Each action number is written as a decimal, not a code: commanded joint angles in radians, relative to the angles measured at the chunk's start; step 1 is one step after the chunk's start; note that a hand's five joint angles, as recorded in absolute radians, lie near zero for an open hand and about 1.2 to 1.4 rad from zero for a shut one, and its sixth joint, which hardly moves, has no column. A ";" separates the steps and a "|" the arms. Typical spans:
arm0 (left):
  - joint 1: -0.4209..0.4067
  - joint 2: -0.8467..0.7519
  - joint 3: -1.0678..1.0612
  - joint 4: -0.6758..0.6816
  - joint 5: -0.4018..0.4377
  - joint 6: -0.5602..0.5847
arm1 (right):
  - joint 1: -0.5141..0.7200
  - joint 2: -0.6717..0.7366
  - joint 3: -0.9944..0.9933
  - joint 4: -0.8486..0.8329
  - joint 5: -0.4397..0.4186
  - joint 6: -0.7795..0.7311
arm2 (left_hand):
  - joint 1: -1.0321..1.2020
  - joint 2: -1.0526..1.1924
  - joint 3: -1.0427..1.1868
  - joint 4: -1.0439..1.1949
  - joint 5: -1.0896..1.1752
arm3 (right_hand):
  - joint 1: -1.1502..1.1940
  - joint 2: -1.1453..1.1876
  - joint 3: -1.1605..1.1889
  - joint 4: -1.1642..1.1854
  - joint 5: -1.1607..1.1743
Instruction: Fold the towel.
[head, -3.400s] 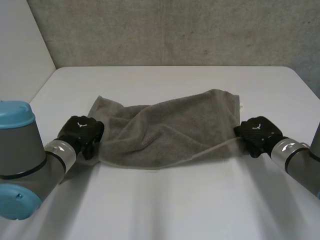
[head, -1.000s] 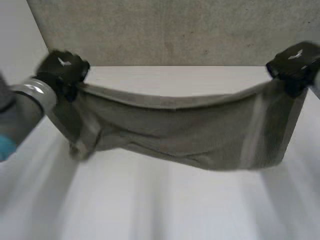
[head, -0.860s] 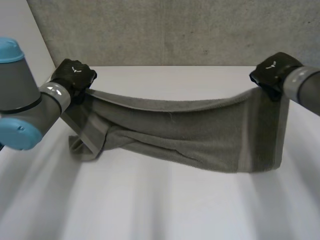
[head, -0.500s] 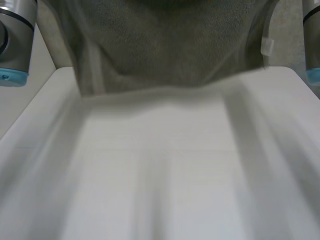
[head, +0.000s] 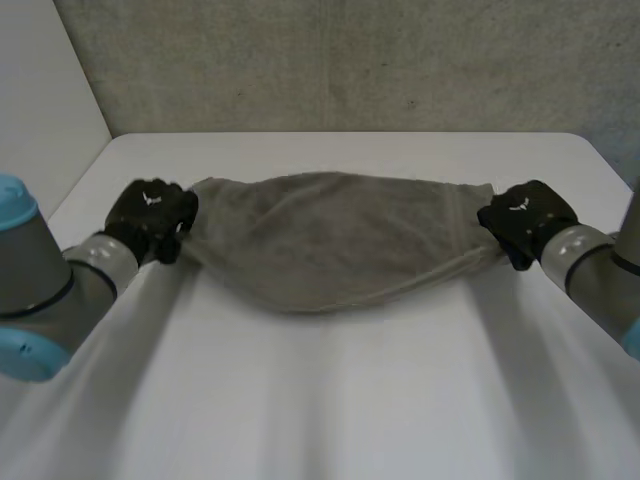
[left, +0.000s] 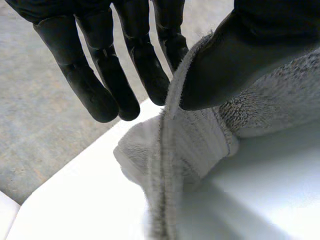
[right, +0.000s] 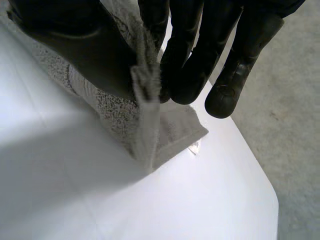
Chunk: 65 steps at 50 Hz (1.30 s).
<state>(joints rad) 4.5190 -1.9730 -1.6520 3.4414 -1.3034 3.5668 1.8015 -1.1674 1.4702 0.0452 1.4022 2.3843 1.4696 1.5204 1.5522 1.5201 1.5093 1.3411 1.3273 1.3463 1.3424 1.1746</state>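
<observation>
Two black hands hold one grey towel (head: 335, 235) by its opposite ends on the white desk (head: 330, 400). The towel lies across the middle of the desk, drawn out between the hands, its far edge fairly straight and its near edge bowing toward the camera in a shallow curve. The left hand (head: 150, 215) sits at the towel's left end and the right hand (head: 522, 213) at its right end, each low over the desk with its grey arm reaching in from its own side. In the left wrist view, the hemmed edge of the towel runs up between the thumb (left: 250, 55) and the nearly straight fingers (left: 95, 85), pinched there, while the cloth below bunches on the desk. In the right wrist view, the thumb (right: 75, 45) presses the towel's edge against the fingers (right: 195, 65), so this hand too is clamped on the cloth; the corner under it rests flat on the desk, with a small white label (right: 194, 146) at its tip. Behind the desk stands a rough grey wall (head: 350, 60).
</observation>
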 joint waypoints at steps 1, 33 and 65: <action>-0.001 0.138 -0.135 -0.007 0.016 0.104 | -0.051 -0.174 0.102 -0.001 0.000 0.006 | -0.073 -0.124 -0.156 -0.124 -0.288 | 0.055 0.069 0.050 0.054 0.047; -0.014 0.195 -0.160 -0.136 0.019 0.170 | -0.211 -0.183 -0.027 0.406 -0.210 -0.027 | -0.073 -0.124 -0.156 -0.124 -0.288 | 0.055 0.069 0.050 0.054 0.047; -0.090 -0.448 0.506 -0.002 -0.016 0.300 | -0.077 0.302 -0.324 0.058 0.041 0.107 | -0.073 -0.124 -0.156 -0.124 -0.288 | 0.055 0.069 0.050 0.054 0.047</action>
<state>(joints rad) 4.4286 -2.3778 -1.1831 3.3767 -1.3001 3.8654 1.7030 -0.9141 1.1836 0.1127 1.4224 2.4923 1.4696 1.5208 1.5538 1.5202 1.5093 1.3412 1.3273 1.3471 1.3425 1.1746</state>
